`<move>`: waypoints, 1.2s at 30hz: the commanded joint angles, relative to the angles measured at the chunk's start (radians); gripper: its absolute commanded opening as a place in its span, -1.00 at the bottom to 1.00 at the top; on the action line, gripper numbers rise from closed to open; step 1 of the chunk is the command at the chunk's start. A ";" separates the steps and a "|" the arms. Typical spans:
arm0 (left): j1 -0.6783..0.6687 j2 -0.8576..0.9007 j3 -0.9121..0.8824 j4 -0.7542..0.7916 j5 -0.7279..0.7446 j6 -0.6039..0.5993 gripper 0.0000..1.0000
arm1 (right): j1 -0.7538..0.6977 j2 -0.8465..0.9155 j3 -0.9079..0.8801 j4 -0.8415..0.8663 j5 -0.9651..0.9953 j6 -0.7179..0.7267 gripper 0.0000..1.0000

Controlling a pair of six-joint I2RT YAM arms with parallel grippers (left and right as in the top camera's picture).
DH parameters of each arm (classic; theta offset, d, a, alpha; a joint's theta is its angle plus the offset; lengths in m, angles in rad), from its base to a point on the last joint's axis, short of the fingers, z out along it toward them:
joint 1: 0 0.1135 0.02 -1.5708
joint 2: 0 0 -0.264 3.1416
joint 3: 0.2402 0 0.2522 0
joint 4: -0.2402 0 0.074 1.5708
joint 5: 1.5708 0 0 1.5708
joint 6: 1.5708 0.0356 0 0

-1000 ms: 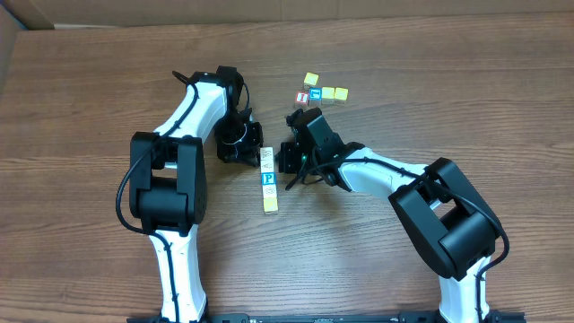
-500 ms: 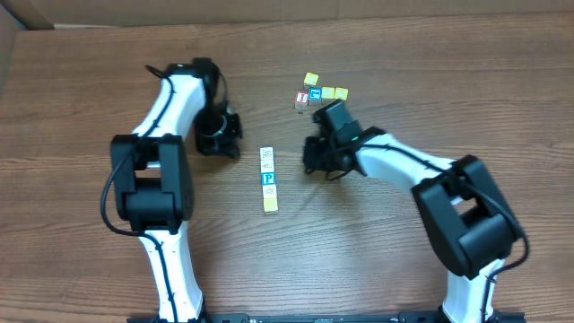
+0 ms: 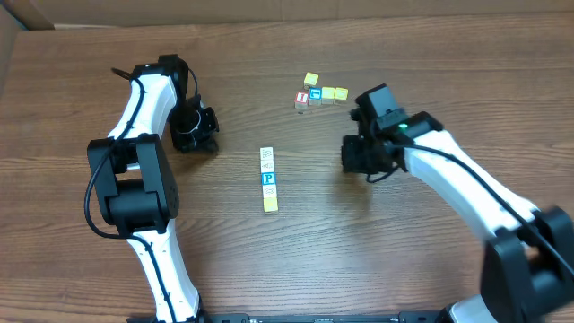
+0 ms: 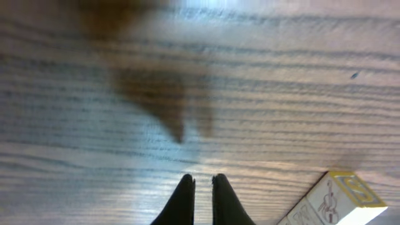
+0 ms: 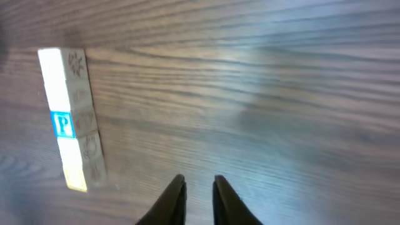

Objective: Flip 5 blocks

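Several blocks lie in a straight row at the table's middle: cream ones, a blue-faced P block and a yellow one at the near end. The right wrist view has the same row at its left, with the P block in it. An end block with a yellow face shows at the lower right of the left wrist view. My left gripper hangs left of the row, shut and empty. My right gripper is right of the row, slightly open, holding nothing.
A loose cluster of small cubes sits at the back, among them a red-faced cube and a yellow one. A cardboard edge borders the far left corner.
Both arms have drawn away from the row, the left one to the left and back, the right one to the right. The right jaws have parted a little.
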 commanded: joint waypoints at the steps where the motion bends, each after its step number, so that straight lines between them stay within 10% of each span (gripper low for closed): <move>1: -0.007 -0.047 0.022 0.025 -0.006 0.021 -0.70 | -0.011 -0.139 0.044 -0.035 0.141 -0.046 -0.14; 10: -0.015 -0.082 0.022 0.052 -0.004 0.057 -0.82 | -0.174 -0.231 0.044 -0.171 0.274 -0.079 0.86; 15: -0.012 -0.193 0.022 0.091 -0.072 0.027 -0.87 | -0.315 -0.219 0.044 -0.203 0.229 -0.076 1.00; 18: -0.011 -0.242 0.022 0.096 -0.078 0.013 -0.32 | -0.373 -0.214 0.044 -0.203 0.229 -0.075 1.00; 19: -0.011 -0.249 0.022 0.089 -0.078 0.013 0.83 | -0.386 -0.214 0.044 -0.203 0.229 -0.075 1.00; 20: -0.011 -0.255 0.022 0.083 -0.078 0.014 0.99 | -0.397 -0.214 0.044 -0.203 0.228 -0.075 1.00; 36: -0.013 -0.251 0.022 0.085 -0.078 0.014 1.00 | -0.410 -0.214 0.044 -0.202 0.229 -0.075 1.00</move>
